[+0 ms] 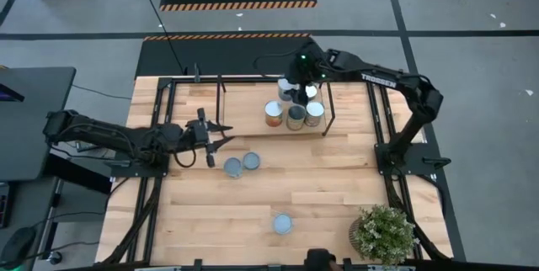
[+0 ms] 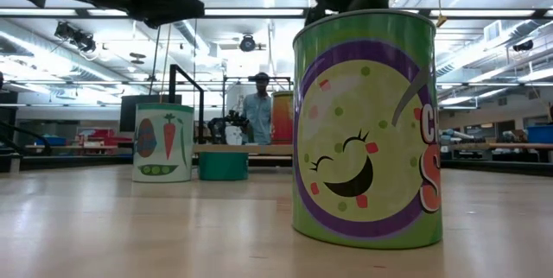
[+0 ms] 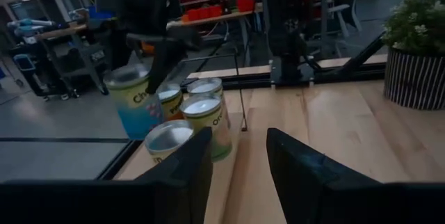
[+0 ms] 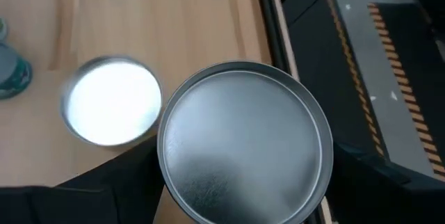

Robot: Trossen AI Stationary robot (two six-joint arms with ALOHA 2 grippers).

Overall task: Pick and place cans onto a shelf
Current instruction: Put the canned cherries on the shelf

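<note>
- The right gripper (image 1: 301, 76) is over the far end of the shelf (image 1: 244, 113) and has its fingers closed around a can (image 4: 245, 140); from above, the arm hides most of that can.
- In the right wrist view only the held can's silver top shows, filling the middle; the fingers are dark shapes cut off at the lower edge.
- Four more cans (image 1: 293, 113) stand clustered on the shelf just beside the held one; the wrist view shows one bright lid (image 4: 111, 100) next to it, and a bluish can (image 4: 12, 71) is cut off at the edge.
- The left gripper (image 1: 212, 135) waits with its fingers spread apart and nothing between them, above the table (image 1: 337, 195) beside the shelf's front edge.
- Two cans (image 1: 242, 165) sit touching on the table near the left gripper; a single can (image 1: 283, 223) stands well apart toward the front edge.
- In the low view a green can (image 2: 367, 127) with a smiling face blocks much of the scene; its lettering is cut off at the side.
- A potted plant (image 1: 384, 232) stands at the front right corner.
- A person (image 2: 257, 110) stands far behind, too small to make out.
</note>
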